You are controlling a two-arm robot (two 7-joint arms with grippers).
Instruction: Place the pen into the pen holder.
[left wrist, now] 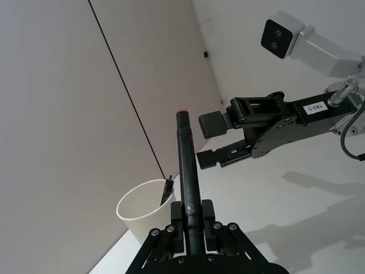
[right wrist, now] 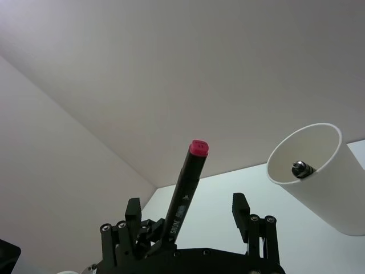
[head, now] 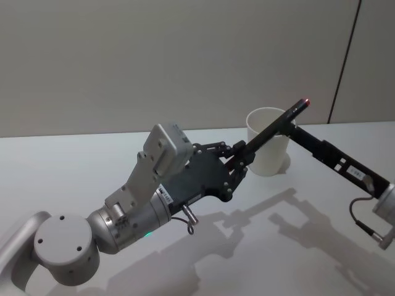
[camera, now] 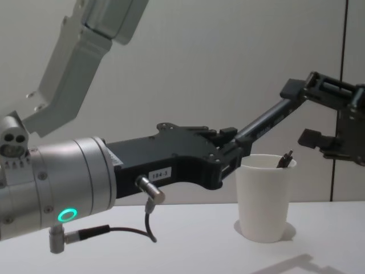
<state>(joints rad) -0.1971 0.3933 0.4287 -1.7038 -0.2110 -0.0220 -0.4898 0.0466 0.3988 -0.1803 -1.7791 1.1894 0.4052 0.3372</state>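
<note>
Pen (camera: 263,124) in "184-3"-labelled left pincer (camera: 236,149)

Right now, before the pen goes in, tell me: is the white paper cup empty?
No, a dark pen-like item leans inside the white paper cup, its tip poking above the rim.

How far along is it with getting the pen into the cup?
Done: the pen is off the table, clamped in the left hand. In hand: its red-tipped end sits just in front of the open fingers of the right hand, near the pen holder, not in it. Left: lowering it in and letting go.
</note>
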